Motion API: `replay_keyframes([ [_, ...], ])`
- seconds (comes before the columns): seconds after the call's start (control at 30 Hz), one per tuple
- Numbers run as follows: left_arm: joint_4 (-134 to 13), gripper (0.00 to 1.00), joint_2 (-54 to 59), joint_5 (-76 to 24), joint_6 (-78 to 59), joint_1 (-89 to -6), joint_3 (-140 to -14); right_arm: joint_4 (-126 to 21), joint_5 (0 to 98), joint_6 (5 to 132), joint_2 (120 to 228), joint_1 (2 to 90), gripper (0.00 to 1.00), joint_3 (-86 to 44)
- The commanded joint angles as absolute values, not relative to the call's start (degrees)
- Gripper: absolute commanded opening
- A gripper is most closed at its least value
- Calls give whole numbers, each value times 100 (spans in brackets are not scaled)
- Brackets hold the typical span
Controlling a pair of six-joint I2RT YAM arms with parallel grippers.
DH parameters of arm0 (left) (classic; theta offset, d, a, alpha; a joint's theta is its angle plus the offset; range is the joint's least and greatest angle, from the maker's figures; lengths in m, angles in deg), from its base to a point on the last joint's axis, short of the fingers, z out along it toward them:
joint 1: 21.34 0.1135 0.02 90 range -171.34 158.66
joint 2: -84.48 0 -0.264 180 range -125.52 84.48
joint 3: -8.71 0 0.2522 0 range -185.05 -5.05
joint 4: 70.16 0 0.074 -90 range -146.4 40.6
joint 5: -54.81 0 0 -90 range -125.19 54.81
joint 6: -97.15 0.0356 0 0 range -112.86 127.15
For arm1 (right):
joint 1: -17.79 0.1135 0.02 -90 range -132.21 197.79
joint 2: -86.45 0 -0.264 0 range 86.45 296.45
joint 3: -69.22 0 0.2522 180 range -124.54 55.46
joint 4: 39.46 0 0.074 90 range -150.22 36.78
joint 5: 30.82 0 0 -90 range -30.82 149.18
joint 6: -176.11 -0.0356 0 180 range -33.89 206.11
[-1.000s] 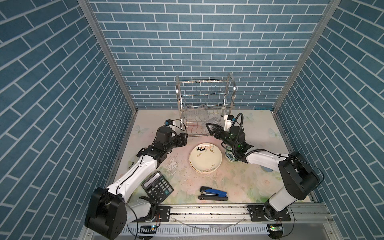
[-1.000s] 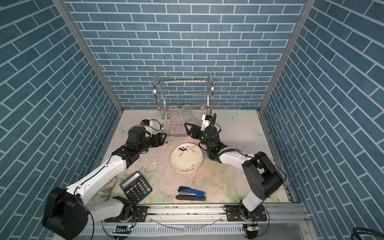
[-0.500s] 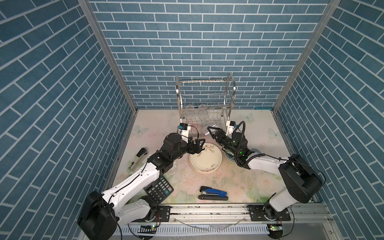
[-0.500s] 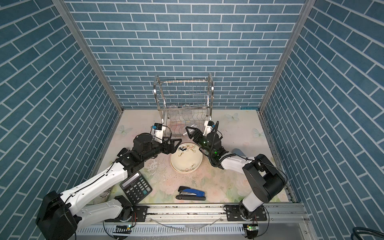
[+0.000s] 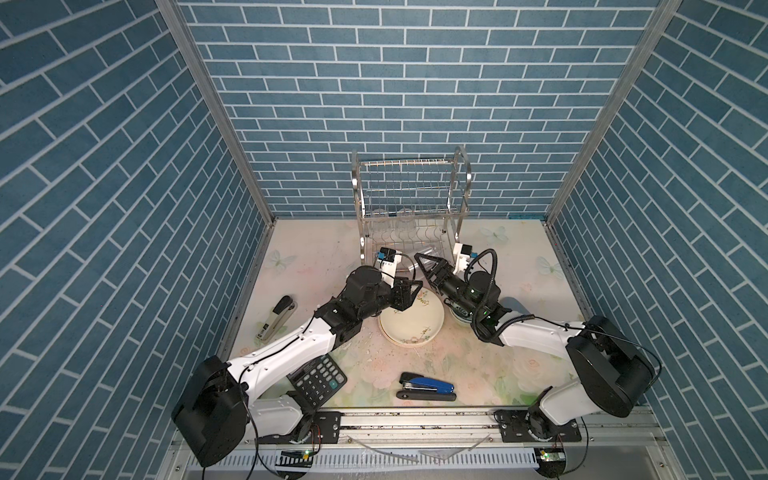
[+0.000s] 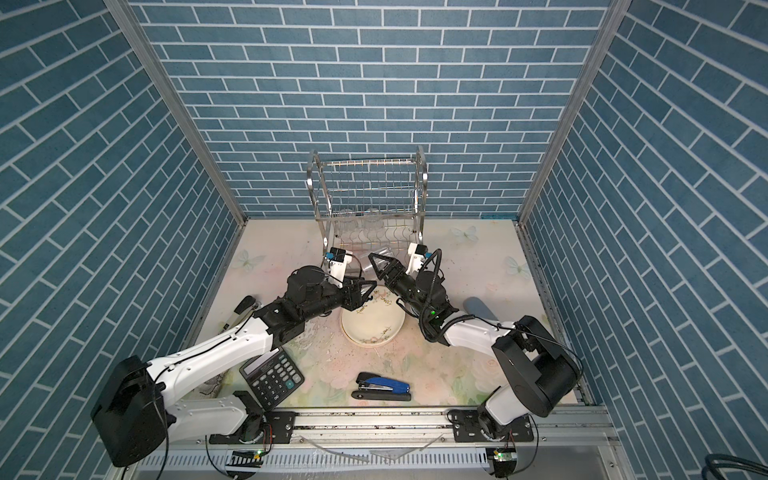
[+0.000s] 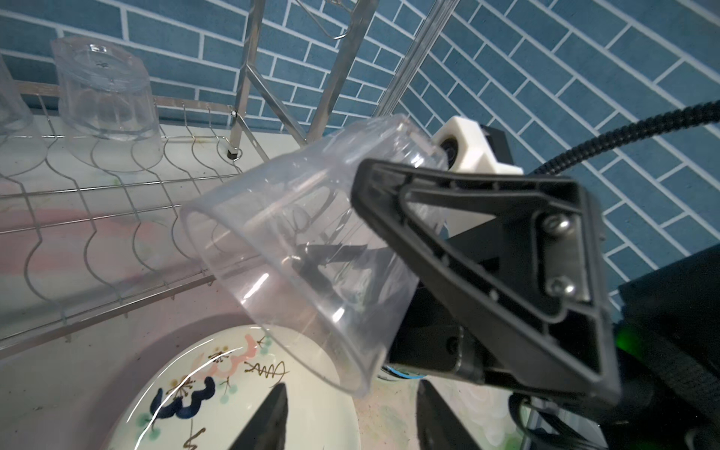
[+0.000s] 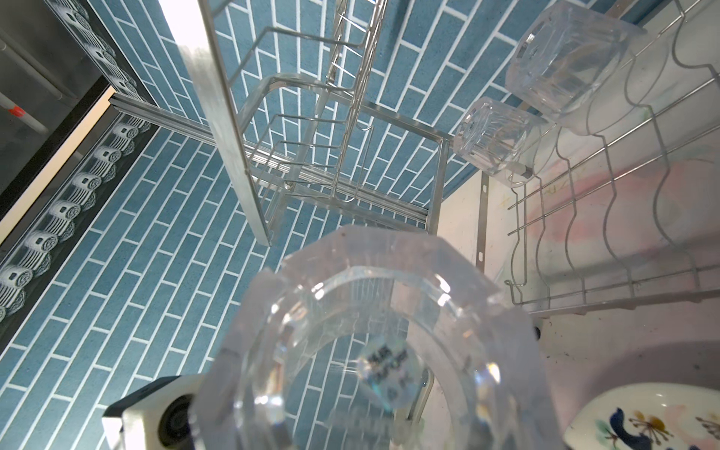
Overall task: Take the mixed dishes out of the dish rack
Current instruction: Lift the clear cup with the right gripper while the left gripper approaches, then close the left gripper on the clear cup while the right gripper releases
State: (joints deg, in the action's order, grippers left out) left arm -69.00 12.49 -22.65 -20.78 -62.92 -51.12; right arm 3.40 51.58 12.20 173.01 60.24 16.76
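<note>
Blue brick-patterned walls close in a pale floral tabletop. Nearest the rail lie a blue-and-black stapler and a black desk calculator; neither belongs to the job.

Further in sits a stack of round plates, the cream floral one on top. The left gripper hovers over the far rim of the stack. In the left wrist view its fingertips stand part-way apart with nothing between them.

Just beyond, the right gripper is clamped on a small clear faceted tumbler. It grips the tumbler by the walls near the base and holds it in the air, tilted, mouth sloping down toward the plates, just in front of the two-tier steel wire dish rack. Two more clear tumblers stand upside down on the lower shelf of the rack; the upper shelf looks bare.

The step in hand appears to be getting this tumbler down, perhaps by way of the left gripper. Done well, that means levelling it before release, so it lands flat and does not roll. It should go on bare tabletop clear of the plate rim. If the left gripper takes it, those jaws should close on the wall near the mouth before the right lets go, since smooth clear walls probably slip easily. The wire shelf edge is close behind, so the glass is best moved away from the rack.
</note>
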Motion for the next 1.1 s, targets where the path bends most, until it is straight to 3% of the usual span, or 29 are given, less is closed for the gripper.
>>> replay_keyframes([
  [0.0,-7137,48,1158,-2288,-2035,-6357,-5373,974,5209,862,17243,6072,21,1740],
  [0.2,-7113,36,981,-2294,-1977,-6400,-5601,1168,5149,705,17338,6129,21,1743],
  [0.37,-7213,34,1003,-2362,-1949,-6414,-5603,1316,5136,631,17403,6181,21,1744],
  [0.63,-7184,8,938,-2364,-1933,-6441,-5709,1598,5154,510,17594,6208,21,1749],
  [0.77,-7121,3,985,-2462,-1896,-6452,-5667,1717,5207,490,17627,6221,25,1802],
  [0.8,-7091,0,992,-2474,-1896,-6452,-5656,1718,5231,489,17633,6226,29,1823],
  [0.87,-7037,0,1027,-2460,-1885,-6453,-5640,1727,5246,501,17627,6209,48,1844],
  [0.97,-6816,0,1124,-2450,-1847,-6459,-5688,1570,5342,517,17587,6217,92,1874],
  [1.0,-6691,0,1173,-2459,-1843,-6458,-5709,1461,5379,517,17554,6215,99,1879],
  [1.07,-6416,0,1297,-2517,-1801,-6467,-5734,1298,5382,583,17485,6217,99,1922],
])
